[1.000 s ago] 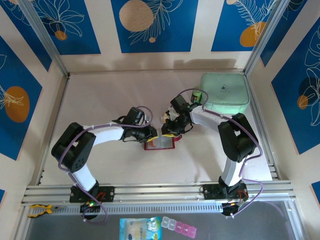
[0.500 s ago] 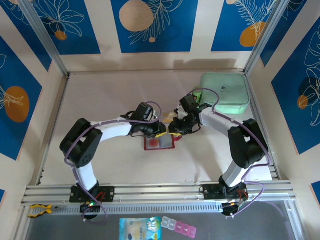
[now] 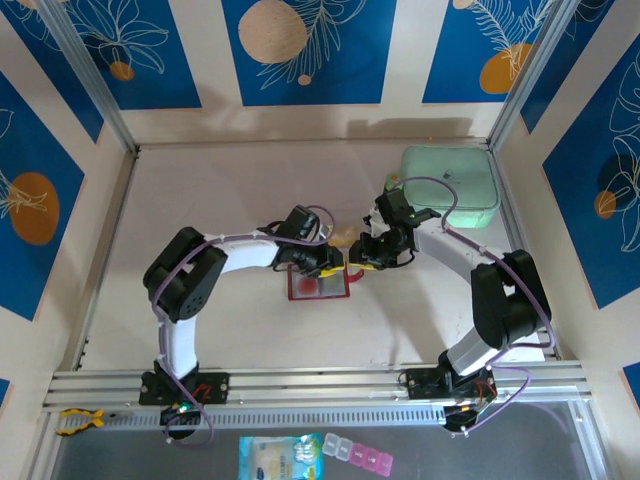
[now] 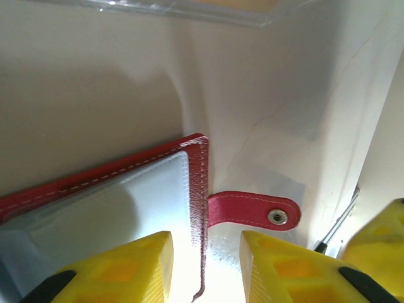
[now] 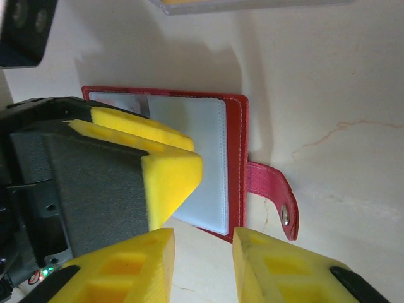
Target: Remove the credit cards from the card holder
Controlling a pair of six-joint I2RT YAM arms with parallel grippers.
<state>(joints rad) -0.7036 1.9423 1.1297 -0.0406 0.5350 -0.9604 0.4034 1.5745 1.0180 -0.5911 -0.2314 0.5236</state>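
The card holder (image 3: 318,287) lies open on the table, red with pale grey pockets (image 5: 189,158). No tan card face shows in those pockets. Its snap tab (image 4: 252,211) sticks out to the right. My left gripper (image 3: 335,268) is open, its yellow fingers astride the wallet's red stitched right edge (image 4: 201,189). My right gripper (image 3: 358,264) is open just off the wallet's far right corner, beside the tab (image 5: 271,196). The left gripper's finger (image 5: 158,158) covers the wallet's middle in the right wrist view. A flat tan piece with a clear edge (image 3: 342,237) lies behind the wallet; I cannot tell whether it is a card.
A big mint green case (image 3: 450,187) stands at the back right, close behind the right arm. A metal rail (image 3: 320,382) runs along the near edge. Beyond it lie a printed packet (image 3: 282,457) and a pink pill box (image 3: 360,455).
The left gripper has slid right from the wallet's left side to its right edge. The right gripper has drawn back to the right. More of the wallet's inside is uncovered.
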